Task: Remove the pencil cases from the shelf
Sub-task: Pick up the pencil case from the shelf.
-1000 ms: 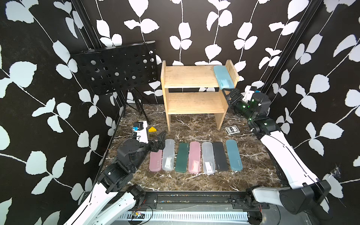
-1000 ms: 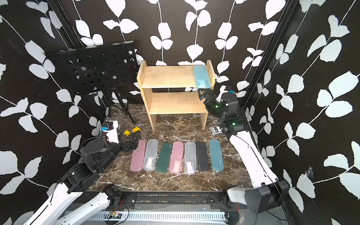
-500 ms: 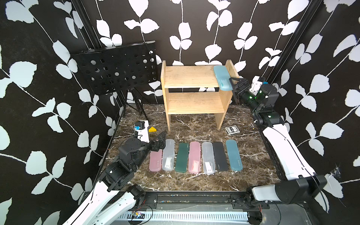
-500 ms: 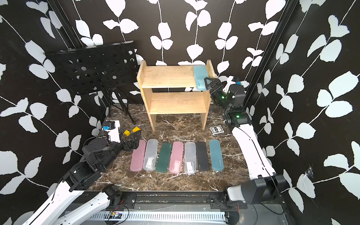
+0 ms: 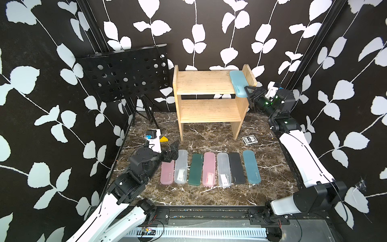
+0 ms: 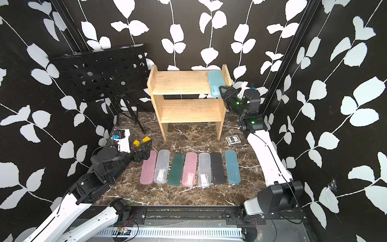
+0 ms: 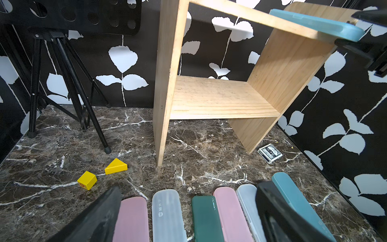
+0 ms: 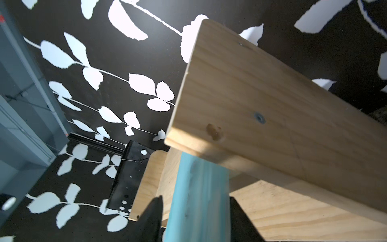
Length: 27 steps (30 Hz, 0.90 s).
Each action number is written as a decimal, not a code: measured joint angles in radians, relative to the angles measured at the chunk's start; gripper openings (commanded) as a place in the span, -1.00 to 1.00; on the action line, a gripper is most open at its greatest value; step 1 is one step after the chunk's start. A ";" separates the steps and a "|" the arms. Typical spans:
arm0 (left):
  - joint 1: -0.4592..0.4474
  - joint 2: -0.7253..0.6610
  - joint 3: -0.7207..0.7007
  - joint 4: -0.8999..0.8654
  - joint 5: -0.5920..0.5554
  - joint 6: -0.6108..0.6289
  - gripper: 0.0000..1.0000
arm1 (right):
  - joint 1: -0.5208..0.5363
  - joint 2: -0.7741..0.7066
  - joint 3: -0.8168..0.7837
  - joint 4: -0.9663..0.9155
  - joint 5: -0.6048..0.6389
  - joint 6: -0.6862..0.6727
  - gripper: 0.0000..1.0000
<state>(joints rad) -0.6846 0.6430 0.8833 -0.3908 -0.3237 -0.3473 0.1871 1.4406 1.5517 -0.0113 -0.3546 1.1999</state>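
One light blue case [image 5: 236,81] lies atop the shelf [image 5: 201,82], right of centre, long axis toward our right tool [image 5: 247,93], which straddles its end; whether clamped, we cannot tell.

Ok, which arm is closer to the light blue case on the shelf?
Right. The right pincer sits around the light blue case; the left pincer is far off, by a pink case.

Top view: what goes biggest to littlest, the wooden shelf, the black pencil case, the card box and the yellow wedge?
In a top view:
1. shelf
2. black pencil case
3. card box
4. yellow wedge
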 measured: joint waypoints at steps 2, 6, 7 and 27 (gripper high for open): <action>0.000 0.000 0.000 0.000 -0.001 0.000 0.97 | 0.000 -0.005 -0.002 -0.001 0.000 0.005 -0.53; 0.000 0.000 0.000 0.000 -0.003 0.000 0.98 | 0.001 -0.040 -0.013 0.011 -0.005 -0.011 -0.81; 0.000 0.000 0.000 0.000 -0.003 0.000 0.98 | 0.000 -0.052 -0.019 0.007 -0.005 -0.021 -0.88; 0.000 0.284 0.213 0.145 0.439 -0.326 0.98 | 0.761 -0.425 -0.171 -0.458 0.503 -0.747 -1.00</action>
<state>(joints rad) -0.6846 0.9272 1.0962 -0.2462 0.1154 -0.6735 0.9478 1.0157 1.3804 -0.4690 0.1482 0.4530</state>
